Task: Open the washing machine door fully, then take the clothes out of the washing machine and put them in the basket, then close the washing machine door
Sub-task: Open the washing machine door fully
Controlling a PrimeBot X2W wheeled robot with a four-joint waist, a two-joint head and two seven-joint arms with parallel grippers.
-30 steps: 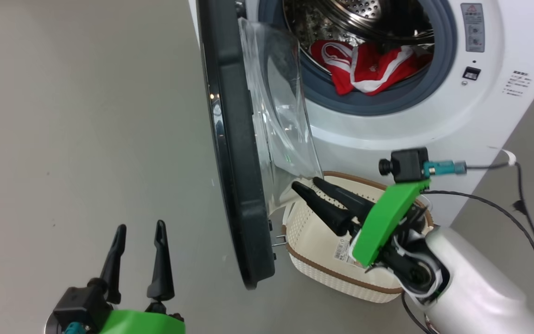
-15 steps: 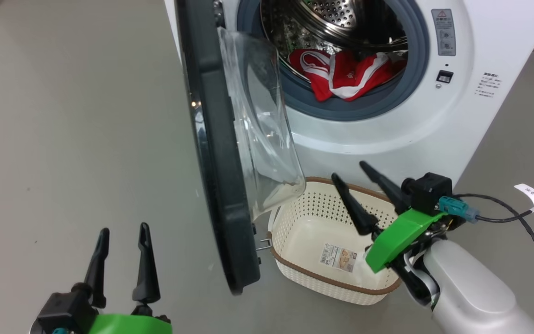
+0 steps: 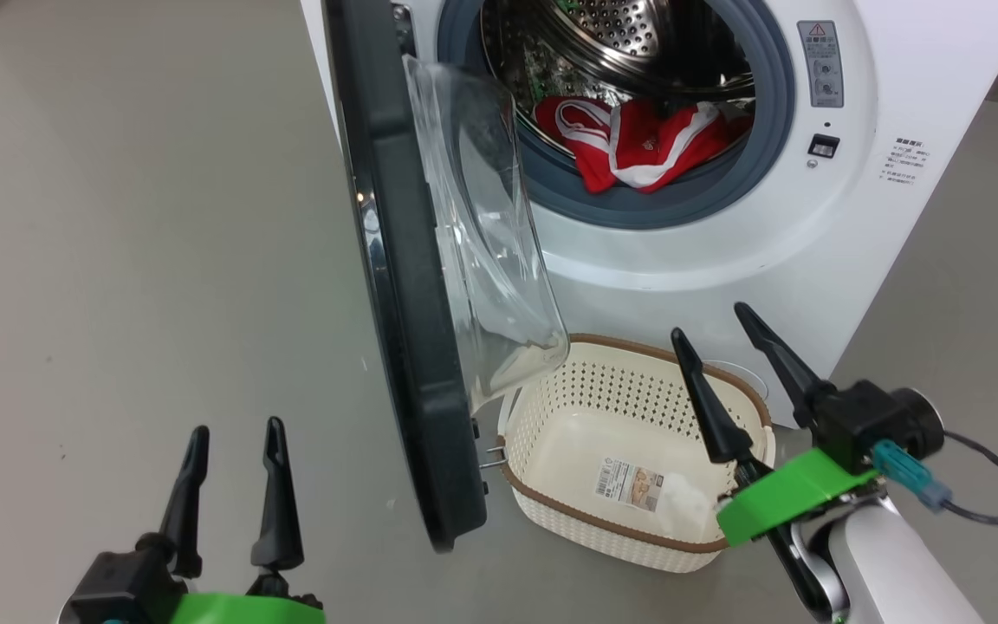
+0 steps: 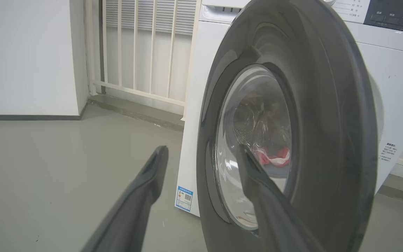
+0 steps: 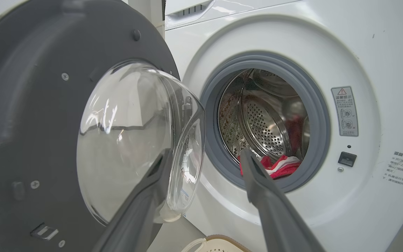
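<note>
**Both grippers wide open, nothing grabbed, laundry sitting in the drum**

Right gripper (image 3: 710,321) first. Its two long dark fingers (image 3: 707,407) are spread about as far as they go, with nothing between them. It hangs above the right end of the basket (image 3: 603,518), tips pointing up toward the front of the washing machine (image 3: 724,260). In its wrist view one tip sits in front of the glass bowl (image 5: 135,133) and the other in front of the drum opening.

Left gripper (image 3: 237,426) is the same deal, spread apart and empty. It's down low over the grey floor (image 3: 161,217), well apart from the washing machine door (image 3: 404,347) on its outer side.

The door is swung out and shows nearly edge-on to the head camera. Its glass bowl bulges toward the basket side, hanging over the basket's left rim.

The clothes (image 3: 638,143), red with white trim, are heaped at the bottom front of the steel drum (image 3: 638,35). One bit laps onto the grey rubber ring (image 3: 664,206).

The basket sits on the floor right below the opening, just beside the door's lower edge, and there's a label (image 3: 631,483) on its bottom.
</note>
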